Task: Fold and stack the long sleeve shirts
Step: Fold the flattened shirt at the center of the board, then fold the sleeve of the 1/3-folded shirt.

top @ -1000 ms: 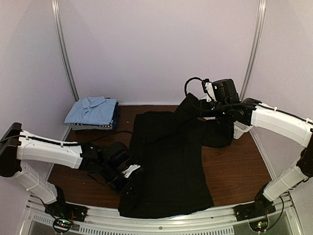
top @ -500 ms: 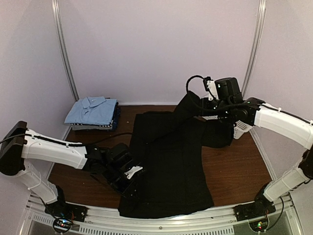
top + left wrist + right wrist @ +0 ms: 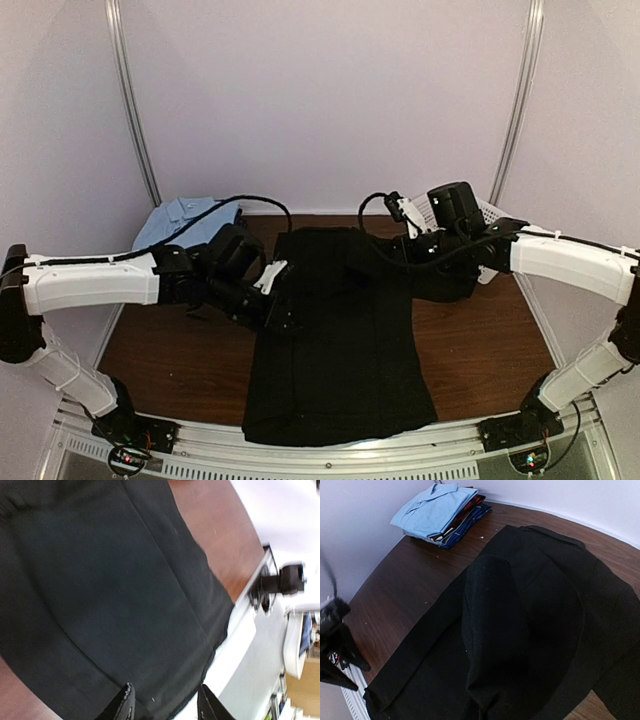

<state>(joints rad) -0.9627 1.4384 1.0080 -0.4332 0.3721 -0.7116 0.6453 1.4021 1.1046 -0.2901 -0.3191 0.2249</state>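
Observation:
The large black long sleeve shirt (image 3: 340, 340) lies spread flat on the table, its hem at the near edge. My right gripper (image 3: 396, 254) is shut on the shirt's right sleeve (image 3: 495, 630) and holds it low over the chest; the fabric hides its fingers in the right wrist view (image 3: 487, 715). My left gripper (image 3: 277, 312) hovers over the shirt's left edge, open and empty, its fingertips (image 3: 125, 702) apart above the black cloth (image 3: 100, 580). A stack of folded shirts with the light blue collared one (image 3: 437, 505) on top sits at the back left (image 3: 180, 222).
A white mesh basket (image 3: 495, 215) stands at the back right behind the right arm. Bare brown table (image 3: 180, 350) shows left of the shirt and to its right (image 3: 480, 350). The metal front rail (image 3: 240, 645) runs along the hem.
My left gripper has moved from the shirt's near left edge toward the back, up along that edge. My right gripper has carried the sleeve leftward and lower over the shirt's body.

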